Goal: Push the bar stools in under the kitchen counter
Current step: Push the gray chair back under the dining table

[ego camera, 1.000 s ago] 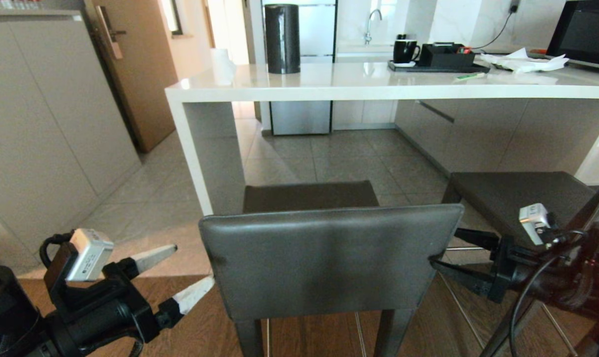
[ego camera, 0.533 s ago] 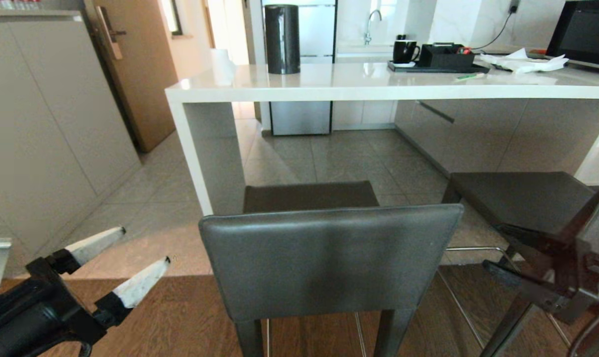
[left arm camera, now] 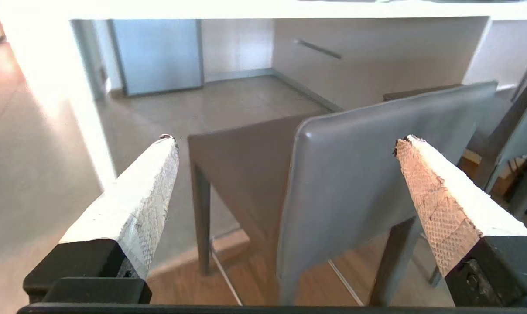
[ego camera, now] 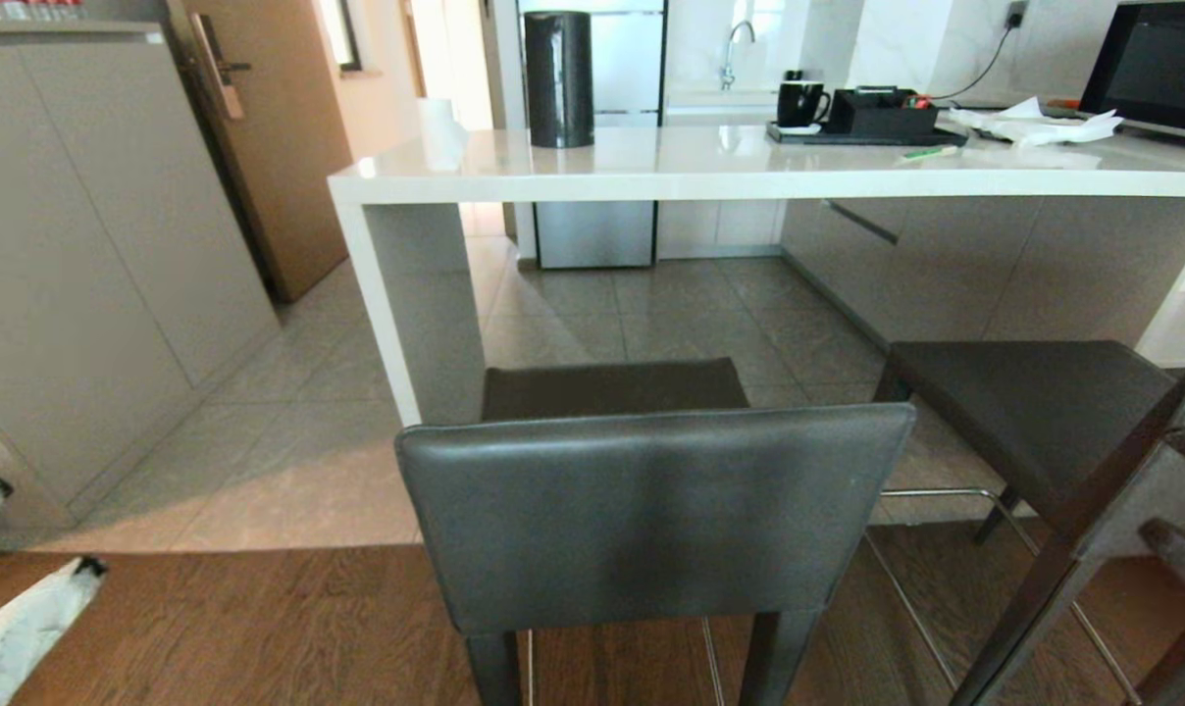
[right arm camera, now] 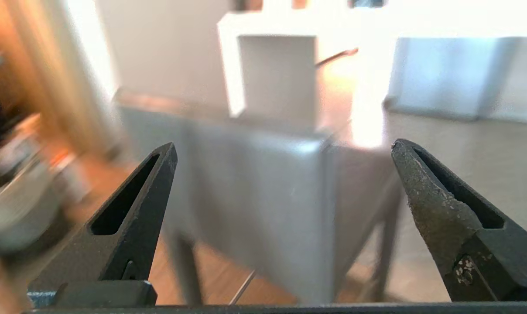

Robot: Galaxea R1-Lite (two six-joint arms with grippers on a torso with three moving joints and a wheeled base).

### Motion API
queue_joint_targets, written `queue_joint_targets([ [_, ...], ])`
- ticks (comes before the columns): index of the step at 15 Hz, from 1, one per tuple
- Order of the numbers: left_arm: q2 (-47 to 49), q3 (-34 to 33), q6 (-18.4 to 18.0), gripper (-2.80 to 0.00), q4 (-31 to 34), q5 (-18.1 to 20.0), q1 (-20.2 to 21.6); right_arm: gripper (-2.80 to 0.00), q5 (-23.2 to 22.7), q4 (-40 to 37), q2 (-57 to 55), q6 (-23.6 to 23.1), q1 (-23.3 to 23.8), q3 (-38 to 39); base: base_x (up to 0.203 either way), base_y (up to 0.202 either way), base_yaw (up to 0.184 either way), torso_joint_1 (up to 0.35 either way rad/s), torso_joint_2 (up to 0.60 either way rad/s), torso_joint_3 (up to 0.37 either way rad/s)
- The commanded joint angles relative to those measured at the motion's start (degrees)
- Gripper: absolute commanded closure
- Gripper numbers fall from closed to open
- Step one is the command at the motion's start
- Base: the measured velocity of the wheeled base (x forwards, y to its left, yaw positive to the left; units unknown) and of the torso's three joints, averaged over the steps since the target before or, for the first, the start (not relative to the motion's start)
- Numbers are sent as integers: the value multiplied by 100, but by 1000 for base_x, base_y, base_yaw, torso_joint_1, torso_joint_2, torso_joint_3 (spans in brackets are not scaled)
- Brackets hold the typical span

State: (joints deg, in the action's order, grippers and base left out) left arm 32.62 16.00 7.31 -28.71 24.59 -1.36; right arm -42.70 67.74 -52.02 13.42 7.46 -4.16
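Two dark grey bar stools stand in front of the white kitchen counter [ego camera: 749, 172]. The nearer bar stool [ego camera: 651, 510] faces the counter with its backrest toward me, and its seat stops just short of the counter's edge. At the right, the second bar stool [ego camera: 1024, 392] is turned at an angle. My left gripper [ego camera: 4, 564] is open at the lower left edge, well left of the near stool and touching nothing. The left wrist view shows that stool's backrest [left arm camera: 377, 174] beyond the open left gripper [left arm camera: 286, 140]. My right gripper [right arm camera: 284, 147] is open and empty, with the stool's backrest [right arm camera: 254, 196] ahead of it.
On the counter stand a black cylinder [ego camera: 558, 76], a black mug [ego camera: 800, 101], a black tray with a box [ego camera: 882, 110], crumpled paper [ego camera: 1034, 120] and a microwave [ego camera: 1157, 64]. Grey cupboards [ego camera: 82, 245] line the left. The floor changes from tile to wood under the stools.
Both arms have pulled back from the near stool's backrest. The left gripper has slid to the lower left edge, and the right gripper has moved to the right edge of the head view. The stools have not moved.
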Motion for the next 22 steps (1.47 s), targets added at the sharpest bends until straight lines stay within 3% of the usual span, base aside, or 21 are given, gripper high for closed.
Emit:
queue_joint_targets([
  [1,-1049,436,43,-280,1459,-14,220,-280,567,-802,1169,34,2,-231,0,0,0,0,0,0],
  [5,-1506,581,269,-280,1712,-583,1326,-280,1918,-3565,2695,76,2,-1108,0,0,0,0,0,0],
  [9,-1640,1172,560,-280,2177,-597,1141,-280,3054,-4180,2741,419,-8,-1849,0,0,0,0,0,0],
  [11,-1697,1309,657,-280,2537,-702,1050,-280,3982,-4253,2659,376,-8,-1863,0,0,0,0,0,0],
  [13,-1697,1294,641,-280,2534,-986,1050,-280,4550,-4603,2802,182,-8,-1862,0,0,0,0,0,0],
  [15,-1700,1333,681,-280,2551,-970,754,-280,4660,-4847,2999,-141,-58,-2039,0,0,0,0,0,0],
  [17,-1696,1445,648,-280,2640,-999,-42,-280,4662,-4866,2997,-162,-313,-2111,0,0,0,0,0,0],
  [19,-1818,1455,592,-280,2847,-997,-64,-280,4688,-4883,3081,-204,-365,-1944,0,0,0,0,0,0],
  [22,-2295,797,349,-280,2973,-1201,187,-280,4701,-4865,3573,-687,-344,-1248,0,0,0,0,0,0],
])
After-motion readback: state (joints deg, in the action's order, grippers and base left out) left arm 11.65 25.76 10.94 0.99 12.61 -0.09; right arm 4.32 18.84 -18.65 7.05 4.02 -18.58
